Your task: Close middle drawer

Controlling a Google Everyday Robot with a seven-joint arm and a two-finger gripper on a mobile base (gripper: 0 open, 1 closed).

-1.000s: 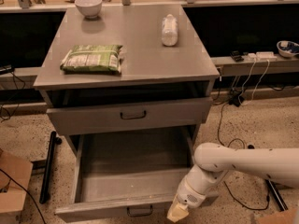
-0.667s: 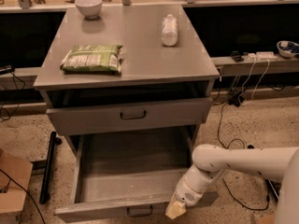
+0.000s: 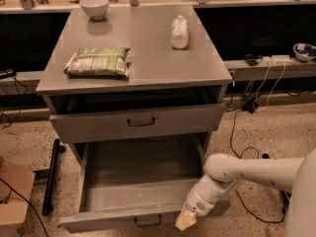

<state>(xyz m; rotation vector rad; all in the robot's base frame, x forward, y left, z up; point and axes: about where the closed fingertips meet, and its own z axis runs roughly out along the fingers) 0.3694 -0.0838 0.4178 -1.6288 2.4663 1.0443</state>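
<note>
The gripper (image 3: pixel 186 220), a cream-coloured tip at the end of the white arm (image 3: pixel 247 174), sits low in the view at the right end of the middle drawer's front; it is clenched, but whether it actually touches the panel cannot be told. The middle drawer (image 3: pixel 138 181) is pulled far out of the cabinet, its deep grey tray lying open just to the left of and beyond the gripper, and its dark bail handle (image 3: pixel 147 222) is just to the gripper's left on the low front. Above and behind the gripper, the upper drawer (image 3: pixel 98 127) with the taller front and its own handle (image 3: pixel 141 122) stands slightly out. Higher still, the grey cabinet top (image 3: pixel 148 53) carries a green packet (image 3: pixel 98 62) to the left, a white bottle (image 3: pixel 179 31) lying on its side, and a bowl (image 3: pixel 94 6) at the far left corner. Cables (image 3: pixel 237 147) trail over the speckled floor to the gripper's right, and a black bar (image 3: pixel 51 177) lies on the floor well to its left.
</note>
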